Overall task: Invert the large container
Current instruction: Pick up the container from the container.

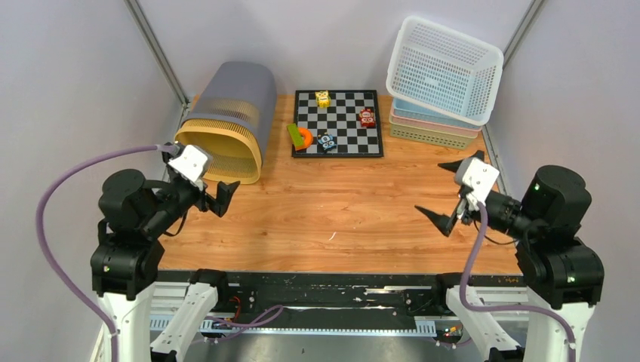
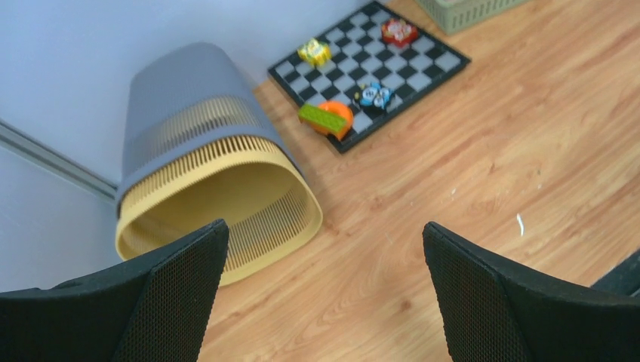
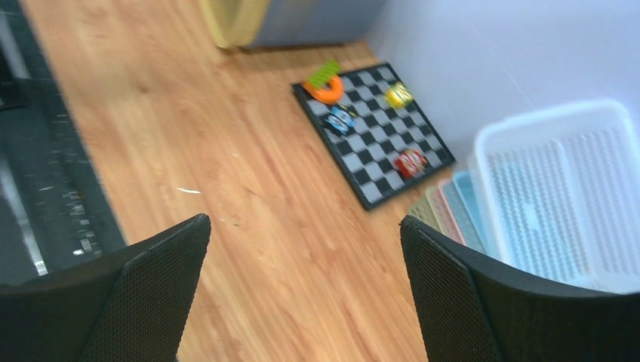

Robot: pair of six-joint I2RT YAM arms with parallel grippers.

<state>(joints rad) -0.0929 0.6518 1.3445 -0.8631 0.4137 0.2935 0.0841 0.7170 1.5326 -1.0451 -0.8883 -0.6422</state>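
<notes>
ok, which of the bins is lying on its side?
The grey-and-yellow bin at back left, its open mouth toward the near side. The white basket only leans tilted on the flat stack of baskets.

The right gripper (image 3: 303, 221) gapes wide above the table (image 3: 151, 98), chessboard (image 3: 373, 139) and white basket (image 3: 558, 188) ahead.

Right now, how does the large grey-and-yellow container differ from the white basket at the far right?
Pose: the large container lies on its side on the table, mouth toward the arms; the white basket rests tilted on a stack of baskets.
Colour: the large container is grey over yellow; the white basket is one colour.
Shape: the large container is deep, the white basket shallow.
Both have perforated walls.
</notes>
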